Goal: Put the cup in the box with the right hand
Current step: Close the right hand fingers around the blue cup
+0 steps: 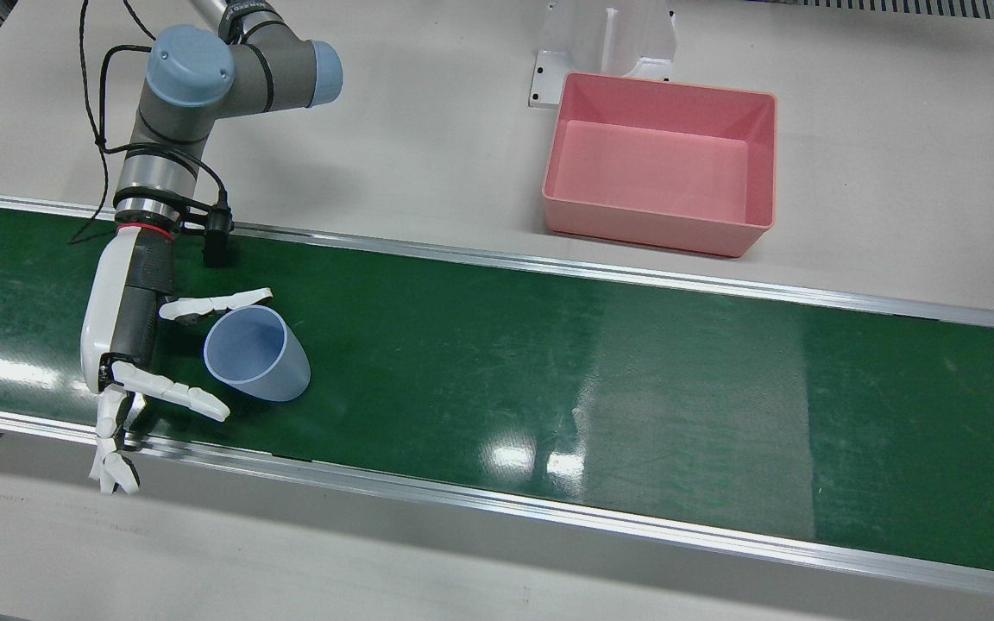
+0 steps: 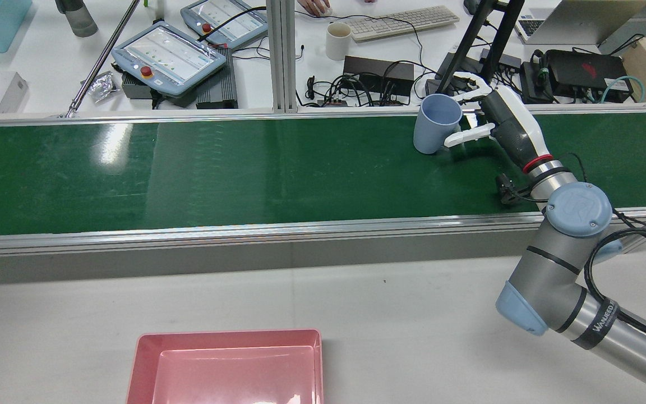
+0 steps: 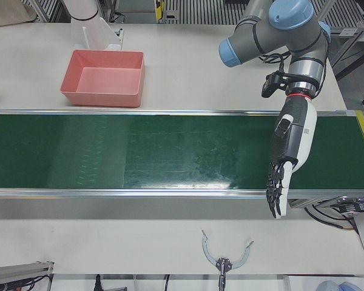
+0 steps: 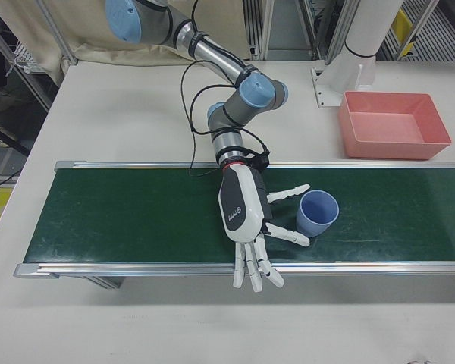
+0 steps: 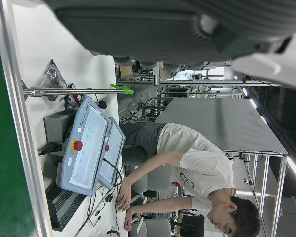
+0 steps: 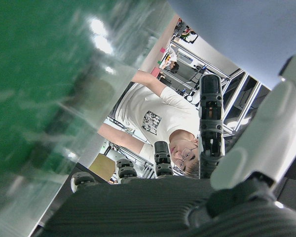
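Cup upright on belt, mouth up; right hand fingers spread beside it

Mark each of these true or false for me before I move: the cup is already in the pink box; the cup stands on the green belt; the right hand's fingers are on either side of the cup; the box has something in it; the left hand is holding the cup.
1. The cup is already in the pink box: false. It is on the green belt, far from the box.
2. The cup stands on the belt: true.
3. The right hand has fingers on either side of the cup: true, though a firm grip cannot be confirmed.
4. The box has something in it: false. It is empty.
5. The left hand holds the cup: false. It hangs open, holding nothing.
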